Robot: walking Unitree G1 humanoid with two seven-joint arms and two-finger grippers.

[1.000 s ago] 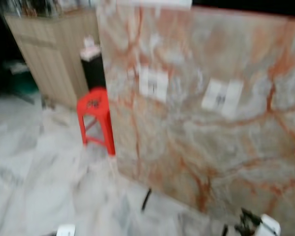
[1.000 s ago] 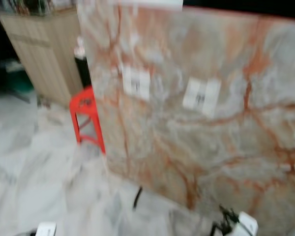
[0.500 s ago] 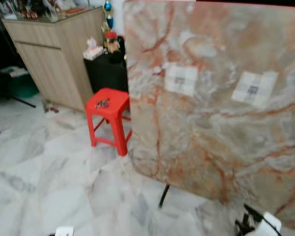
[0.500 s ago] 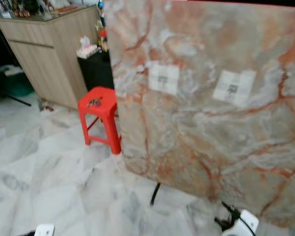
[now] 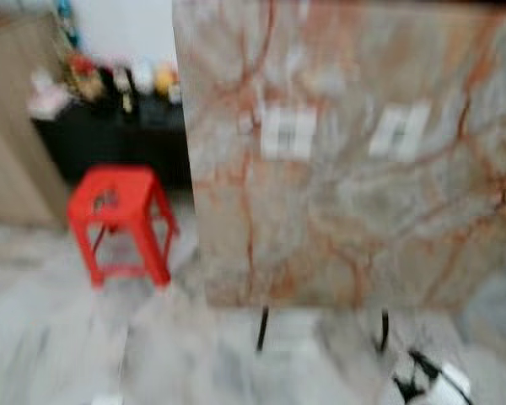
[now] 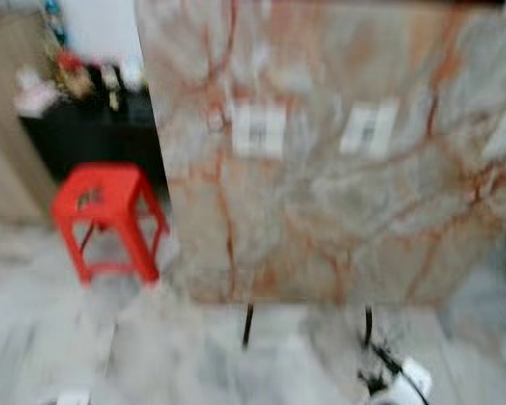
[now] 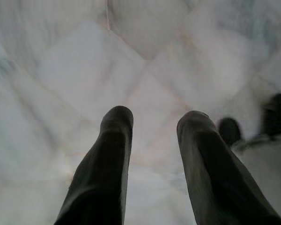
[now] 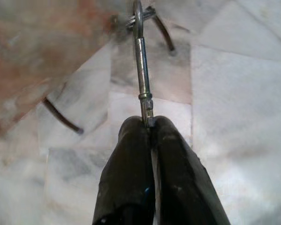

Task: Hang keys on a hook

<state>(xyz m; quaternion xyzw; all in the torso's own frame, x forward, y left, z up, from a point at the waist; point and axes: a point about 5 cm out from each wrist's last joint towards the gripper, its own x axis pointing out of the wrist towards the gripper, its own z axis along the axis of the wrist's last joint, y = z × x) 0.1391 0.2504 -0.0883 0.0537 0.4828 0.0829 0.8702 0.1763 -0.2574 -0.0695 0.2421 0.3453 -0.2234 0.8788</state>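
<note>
Red stool (image 5: 118,219) beside marble board (image 5: 346,160), right gripper (image 8: 150,123) pinching keys (image 8: 141,56)

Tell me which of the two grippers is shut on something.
The right gripper: its fingers pinch the metal key clip. The left gripper is open, holding nothing, above the marble floor.

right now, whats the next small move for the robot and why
Probably keep walking toward the marble panel. The right gripper is shut on the keys, while the white hook plates look far off and blurred, likely beyond reach. The left gripper hangs open over the floor.
</note>
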